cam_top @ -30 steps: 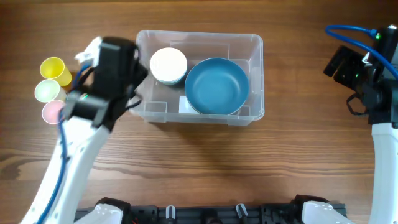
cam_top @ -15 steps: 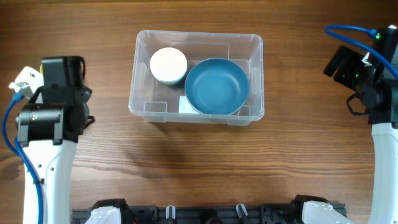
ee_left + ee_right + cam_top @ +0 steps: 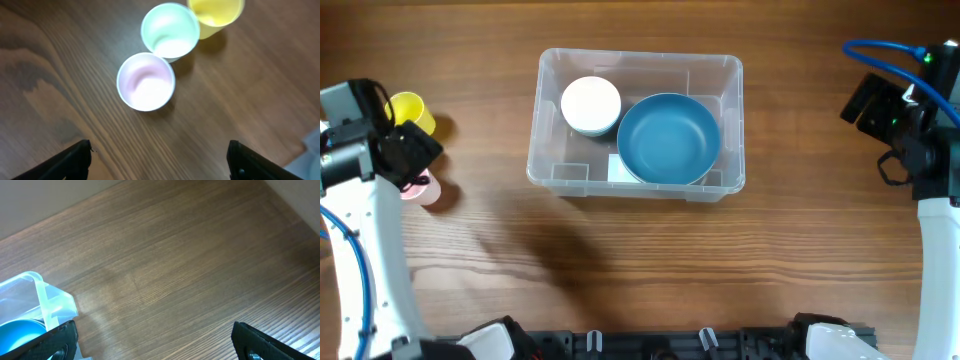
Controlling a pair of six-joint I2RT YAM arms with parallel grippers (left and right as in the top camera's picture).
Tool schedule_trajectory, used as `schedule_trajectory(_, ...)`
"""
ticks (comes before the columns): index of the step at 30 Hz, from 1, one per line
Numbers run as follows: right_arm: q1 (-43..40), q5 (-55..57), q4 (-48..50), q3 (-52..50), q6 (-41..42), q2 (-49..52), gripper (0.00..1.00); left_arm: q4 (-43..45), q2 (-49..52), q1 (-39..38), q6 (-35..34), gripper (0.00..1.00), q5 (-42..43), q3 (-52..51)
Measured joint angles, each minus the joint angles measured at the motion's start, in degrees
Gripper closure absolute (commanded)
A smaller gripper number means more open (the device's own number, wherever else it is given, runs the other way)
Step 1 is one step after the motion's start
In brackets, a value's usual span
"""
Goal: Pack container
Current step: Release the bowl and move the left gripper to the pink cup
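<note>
The clear plastic container (image 3: 570,172) stands at the table's middle back. It holds a blue bowl (image 3: 668,138) and a cream-white bowl (image 3: 591,105). My left gripper (image 3: 402,155) is open and empty at the far left, above three small cups. In the left wrist view a pink cup (image 3: 146,81), a pale green cup (image 3: 170,31) and a yellow cup (image 3: 216,12) stand upright ahead of the open jaws (image 3: 160,162). My right gripper (image 3: 160,340) is open and empty over bare wood at the far right, well apart from the container's corner (image 3: 45,300).
In the overhead view the yellow cup (image 3: 410,110) and the pink cup (image 3: 423,188) show beside the left arm; the green cup is hidden under it. The right arm (image 3: 910,130) with its blue cable stands at the right edge.
My left arm has swung left, from beside the container's left wall to above the cups at the table's left edge. The right arm and the container have not moved.
</note>
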Motion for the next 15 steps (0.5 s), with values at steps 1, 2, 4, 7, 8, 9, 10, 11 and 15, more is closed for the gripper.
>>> schedule_trajectory(1, -0.02, 0.0, 0.0, 0.0, 0.0, 0.0, 0.0, 0.0, 0.61, 0.55, 0.31, 0.19, 0.37, 0.0)
schedule_trajectory(2, -0.02, 0.0, 0.0, 0.0, 0.0, -0.02, 0.0, 0.0, 1.29, 0.96, 0.7, 0.2, 0.74, 0.0)
schedule_trajectory(4, 0.0, 0.0, 0.0, 0.0, 0.0, 0.0, 0.0, 0.0, 2.62, 1.29, 1.51, 0.22, 1.4, 0.0)
schedule_trajectory(7, -0.02, 0.0, 0.0, 0.0, 0.0, -0.02, 0.0, 0.02, 5.01, 1.29, 1.95, 0.24, 1.9, 0.0)
schedule_trajectory(8, -0.02, 0.0, -0.02, 0.0, 0.0, 0.0, 0.0, 0.11, 5.77, 1.29, 1.99, 0.24, 1.99, 0.0)
schedule_trajectory(9, -0.02, 0.0, 0.0, 0.0, 0.0, 0.0, 0.0, 0.24, 6.91, 1.29, 2.01, 0.25, 2.01, 0.0)
schedule_trajectory(10, 0.0, 0.0, 0.0, 0.0, 0.0, 0.0, 0.0, 0.42, 8.04, 1.29, 2.16, 0.24, 2.01, 0.0)
schedule_trajectory(11, 0.0, 0.0, 0.0, 0.0, 0.0, 0.0, 0.0, 0.55, 8.98, 1.29, 2.21, 0.24, 2.08, 0.0)
schedule_trajectory(15, -0.02, 0.0, -0.02, 0.0, 0.0, 0.0, 0.0, 1.88, 13.25, 1.29, 2.45, 0.27, 2.43, 0.0)
